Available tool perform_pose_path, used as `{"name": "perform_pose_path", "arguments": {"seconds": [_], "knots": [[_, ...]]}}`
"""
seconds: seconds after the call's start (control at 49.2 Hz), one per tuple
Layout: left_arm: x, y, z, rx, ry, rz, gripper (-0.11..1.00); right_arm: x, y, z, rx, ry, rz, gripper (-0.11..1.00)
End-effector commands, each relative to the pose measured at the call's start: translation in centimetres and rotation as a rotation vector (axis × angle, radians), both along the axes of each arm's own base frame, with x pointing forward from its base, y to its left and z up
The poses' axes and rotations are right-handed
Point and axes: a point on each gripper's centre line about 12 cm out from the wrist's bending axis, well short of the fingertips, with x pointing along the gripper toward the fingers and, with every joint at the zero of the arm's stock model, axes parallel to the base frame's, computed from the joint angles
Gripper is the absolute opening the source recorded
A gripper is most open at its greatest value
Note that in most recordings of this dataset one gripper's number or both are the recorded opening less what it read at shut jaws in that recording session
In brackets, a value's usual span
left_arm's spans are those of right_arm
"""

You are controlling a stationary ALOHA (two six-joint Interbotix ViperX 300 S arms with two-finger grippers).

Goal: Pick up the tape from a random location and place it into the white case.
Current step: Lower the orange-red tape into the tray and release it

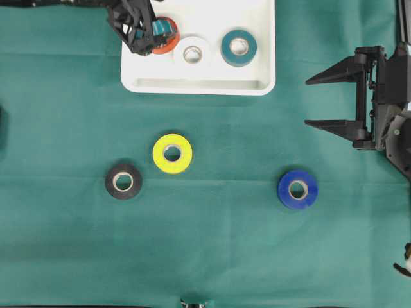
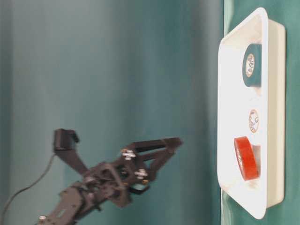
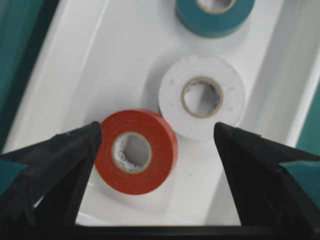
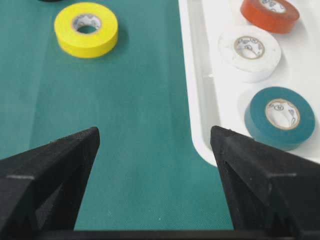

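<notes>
Six tape rolls total. Three lie on the green worktop (image 1: 64, 256): blue roll (image 1: 297, 189), black roll (image 1: 123, 181), yellow roll (image 1: 172, 153), each well apart from the others. Three sit in the white case (image 1: 199, 85) in a row: orange roll (image 3: 136, 151), white roll (image 3: 202, 96) touching it, teal roll (image 1: 239, 47). Right gripper (image 1: 318, 101) hangs at the right side, fingers apart, holding nothing. Left gripper (image 3: 157, 142) hovers over the orange roll, fingers wide apart, not gripping it.
</notes>
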Motion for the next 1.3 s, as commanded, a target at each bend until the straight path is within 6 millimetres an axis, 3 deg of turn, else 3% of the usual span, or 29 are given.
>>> {"name": "perform_pose_path", "arguments": {"seconds": [0.0, 0.142, 0.447, 0.996, 1.118, 1.281], "knots": [[0.1, 0.0, 3.7, 0.024, -0.058, 0.000, 0.99, 0.5, -0.1, 1.0, -0.005, -0.023, -0.002, 0.85], [-0.1, 0.0, 5.3, 0.039, -0.085, -0.002, 0.99, 0.5, -0.1, 1.0, -0.005, -0.024, -0.002, 0.85], [-0.5, -1.0, 4.8, 0.028, -0.073, -0.016, 0.99, 0.6, -0.1, 1.2, -0.006, -0.029, -0.001, 0.85], [0.9, -12.8, 4.3, 0.027, -0.128, -0.318, 0.99, 0.8, -0.1, 1.7, -0.005, -0.041, -0.003, 0.85], [0.9, -14.3, 4.4, 0.030, -0.154, -0.356, 0.99, 0.8, -0.1, 1.8, -0.005, -0.044, -0.002, 0.85], [0.6, -14.3, 4.4, 0.034, -0.166, -0.355, 0.99, 0.8, -0.1, 1.9, -0.005, -0.046, -0.002, 0.85]]}}
